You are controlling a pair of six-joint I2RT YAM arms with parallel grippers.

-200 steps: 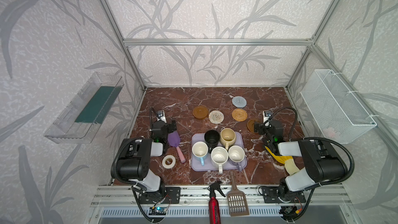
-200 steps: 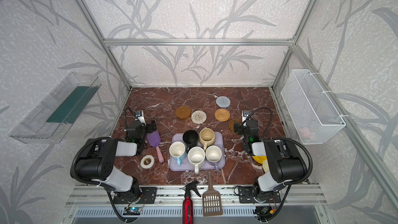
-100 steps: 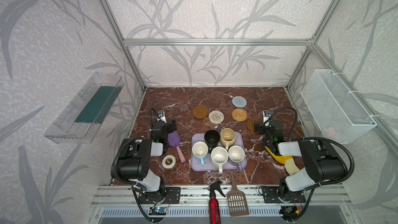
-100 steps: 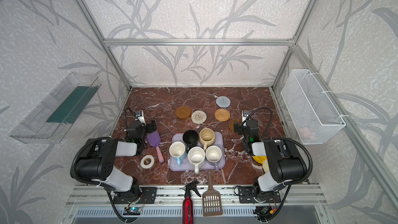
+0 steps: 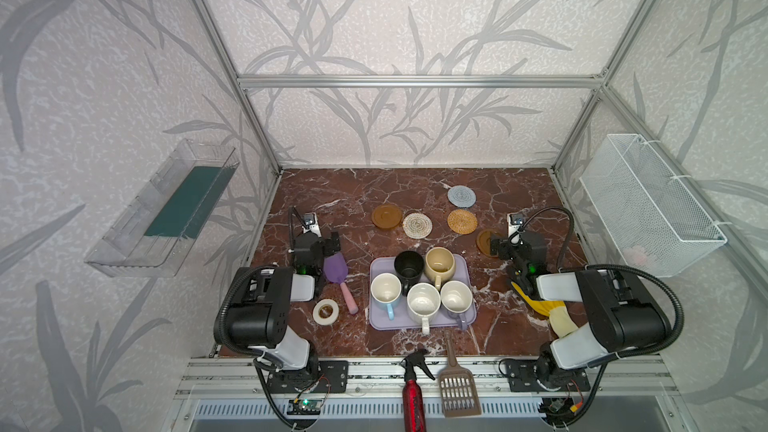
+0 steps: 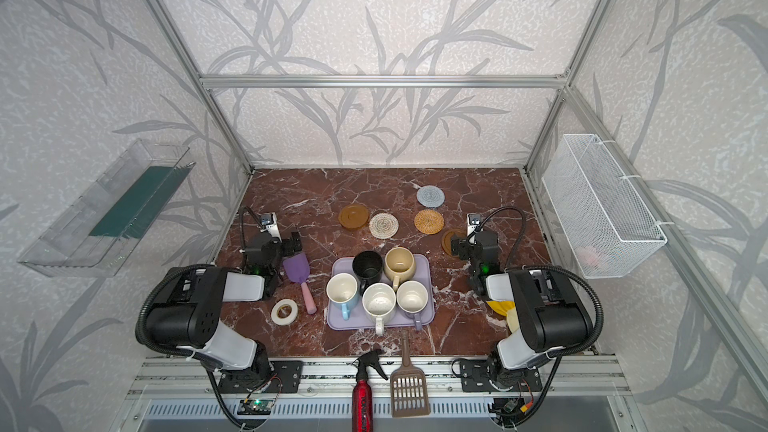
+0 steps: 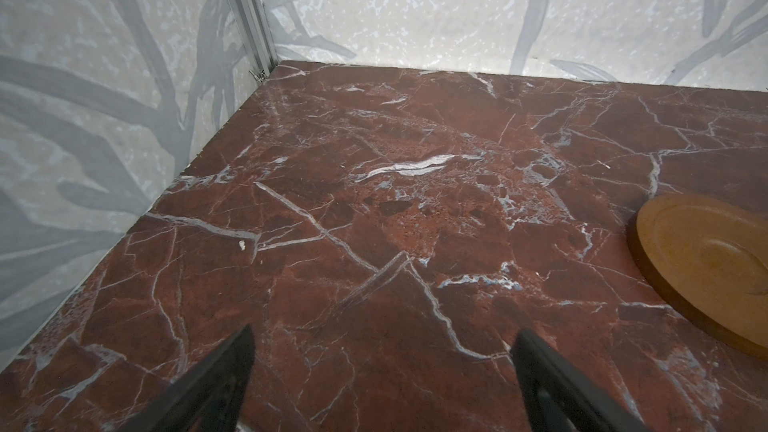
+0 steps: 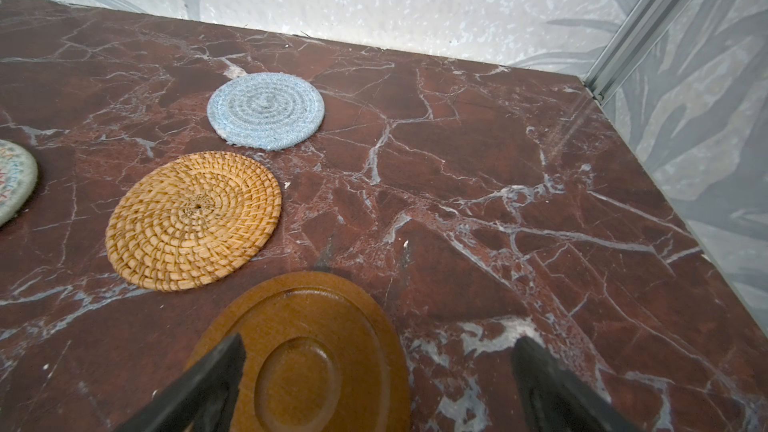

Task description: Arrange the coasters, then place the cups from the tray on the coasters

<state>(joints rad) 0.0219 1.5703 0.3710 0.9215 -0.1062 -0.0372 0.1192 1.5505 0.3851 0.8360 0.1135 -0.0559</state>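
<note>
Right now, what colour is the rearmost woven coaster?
Grey-blue round woven coaster; clearest in the right wrist view.

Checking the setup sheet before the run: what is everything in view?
Marble-look tabletop: one, red-brown, cell floor.
Round coasters: five; two brown wooden, cream woven, grey-blue woven, tan rattan; rear of tabletop.
Flat rectangular plastic tray: one, lavender, centre.
Handled ceramic mugs: five; black, beige, light blue, white, lavender; on tray.
Plastic scoop: one, purple, pink handle, left of tray.
Tape roll: one, white, front left.
Rubber glove: one, yellow, front right.
Spray bottle: one, red, front edge.
Slotted scoop: one, brown, front edge.
Plastic bin: one, clear, left wall.
Wire basket: one, white, right wall.
Left gripper: black, open, over bare tabletop.
Right gripper: black, open, partly over a brown coaster.
</note>
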